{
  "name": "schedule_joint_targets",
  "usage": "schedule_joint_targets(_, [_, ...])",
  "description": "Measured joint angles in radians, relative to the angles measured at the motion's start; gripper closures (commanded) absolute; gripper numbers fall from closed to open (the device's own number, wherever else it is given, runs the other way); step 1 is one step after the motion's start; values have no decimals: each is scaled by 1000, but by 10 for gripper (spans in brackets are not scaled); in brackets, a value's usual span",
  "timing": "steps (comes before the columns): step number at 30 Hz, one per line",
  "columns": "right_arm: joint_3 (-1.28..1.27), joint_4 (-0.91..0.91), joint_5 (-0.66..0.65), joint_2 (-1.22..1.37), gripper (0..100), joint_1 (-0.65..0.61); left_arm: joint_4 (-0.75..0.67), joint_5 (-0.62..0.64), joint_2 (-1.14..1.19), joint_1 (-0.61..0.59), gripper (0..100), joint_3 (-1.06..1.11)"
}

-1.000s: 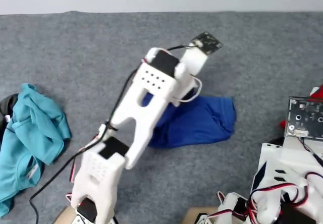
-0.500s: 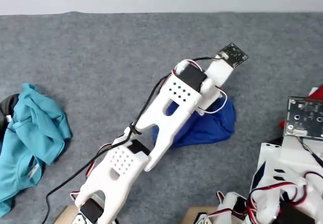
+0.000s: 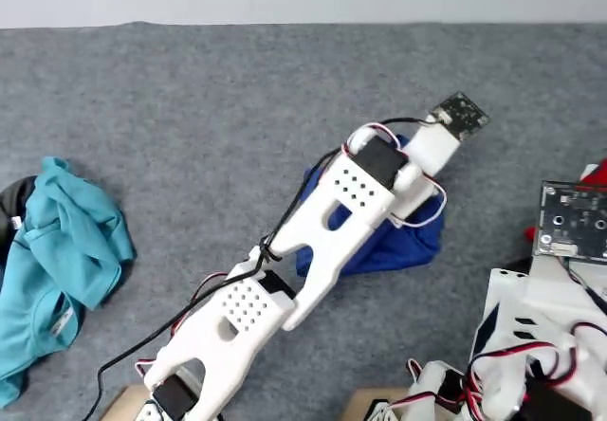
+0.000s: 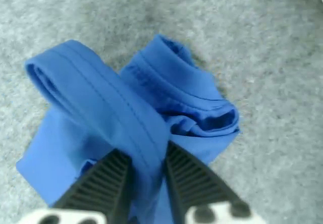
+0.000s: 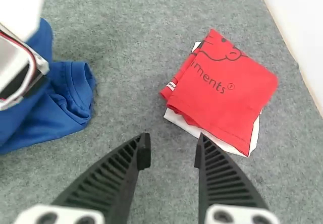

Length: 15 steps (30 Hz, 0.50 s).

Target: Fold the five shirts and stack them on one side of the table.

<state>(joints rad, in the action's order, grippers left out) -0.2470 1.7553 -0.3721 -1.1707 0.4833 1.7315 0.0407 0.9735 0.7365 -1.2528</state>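
Your left gripper is clamped on a hemmed fold of the crumpled blue cloth shirt lying right of centre on the grey carpeted table, while your right gripper gapes empty; the shirt looks light and limp, so pinch doubled hems, not single layers.

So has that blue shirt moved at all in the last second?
Yes. In the high view the blue shirt has bunched rightward, its left side pulled away from the teal shirt, which stayed put; its right edge barely shifted.
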Motion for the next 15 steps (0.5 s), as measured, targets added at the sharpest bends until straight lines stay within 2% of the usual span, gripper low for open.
schedule_joint_targets(10, [0,0,0,0,843,0,0,-5,-17,-2,776,11])
schedule_joint_targets(13, [0,0,0,0,843,0,0,-14,-69,-37,783,37])
schedule_joint_targets(15, [0,0,0,0,843,0,0,-20,-115,-83,825,58])
